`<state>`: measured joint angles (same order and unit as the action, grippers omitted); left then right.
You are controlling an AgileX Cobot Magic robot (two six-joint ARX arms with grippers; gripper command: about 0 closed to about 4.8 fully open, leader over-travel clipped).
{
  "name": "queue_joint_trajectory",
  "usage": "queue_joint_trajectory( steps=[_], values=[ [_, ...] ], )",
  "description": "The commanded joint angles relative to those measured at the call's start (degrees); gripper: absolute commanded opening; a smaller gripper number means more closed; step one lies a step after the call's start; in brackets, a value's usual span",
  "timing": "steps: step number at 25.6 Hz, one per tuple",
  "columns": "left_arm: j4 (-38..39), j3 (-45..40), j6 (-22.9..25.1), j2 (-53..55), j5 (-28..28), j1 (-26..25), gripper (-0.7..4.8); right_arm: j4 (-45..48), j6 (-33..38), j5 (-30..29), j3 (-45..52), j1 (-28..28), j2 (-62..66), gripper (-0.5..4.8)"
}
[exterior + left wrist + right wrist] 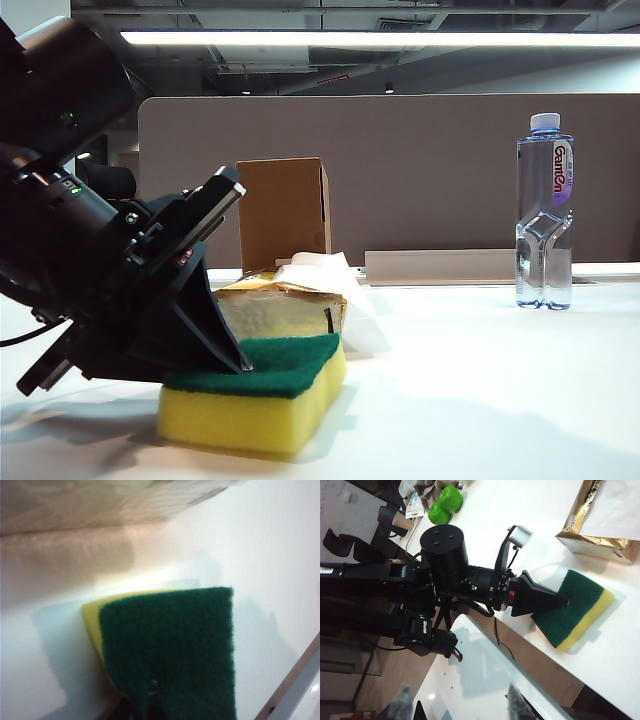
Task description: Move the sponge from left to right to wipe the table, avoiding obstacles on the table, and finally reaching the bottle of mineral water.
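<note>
Yellow foam sponge (255,400) with dark green scouring top lies flat on the white table (480,390), just before the gold-and-white tissue pack (285,305). Left gripper (235,362), jaws closed together, presses its tip onto the green layer. Right gripper (457,705) hovers apart, jaws wide, empty.

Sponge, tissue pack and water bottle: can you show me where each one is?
sponge (285,365): exterior view, on its green scouring top.
tissue pack (275,310): exterior view, on its gold front face.
bottle of mineral water (544,215): exterior view, on its pinched waist.
</note>
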<state>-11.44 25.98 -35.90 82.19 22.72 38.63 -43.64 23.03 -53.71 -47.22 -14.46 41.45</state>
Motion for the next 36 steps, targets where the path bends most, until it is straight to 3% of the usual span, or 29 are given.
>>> queue_joint_trajectory(
  steps=[1,4,12,17,25,36],
  values=[
    [0.57,0.02,-0.15,-0.09,0.0,-0.04,0.5,0.15,-0.7,-0.24,-0.22,-0.02,-0.66,2.43],
    [0.63,0.02,-0.15,-0.09,0.0,-0.11,1.26,0.13,-0.76,-0.26,-0.22,-0.02,-0.85,2.43],
    [0.61,0.04,-1.09,-0.15,0.26,-0.13,1.28,0.13,-0.79,-0.26,-0.22,-0.02,-0.85,2.43],
    [0.63,0.04,-2.27,-0.15,0.77,-0.52,2.2,0.13,-0.79,-0.26,-0.22,-0.02,-0.85,2.43],
    [1.79,0.04,-2.05,-2.43,0.28,-1.09,2.2,-0.22,-0.79,-0.31,-0.22,-0.02,-1.09,2.43],
    [12.81,0.33,1.88,-10.1,0.66,-7.91,2.2,-0.66,-0.79,-0.46,-0.22,0.0,-1.09,2.43]
  ],
)
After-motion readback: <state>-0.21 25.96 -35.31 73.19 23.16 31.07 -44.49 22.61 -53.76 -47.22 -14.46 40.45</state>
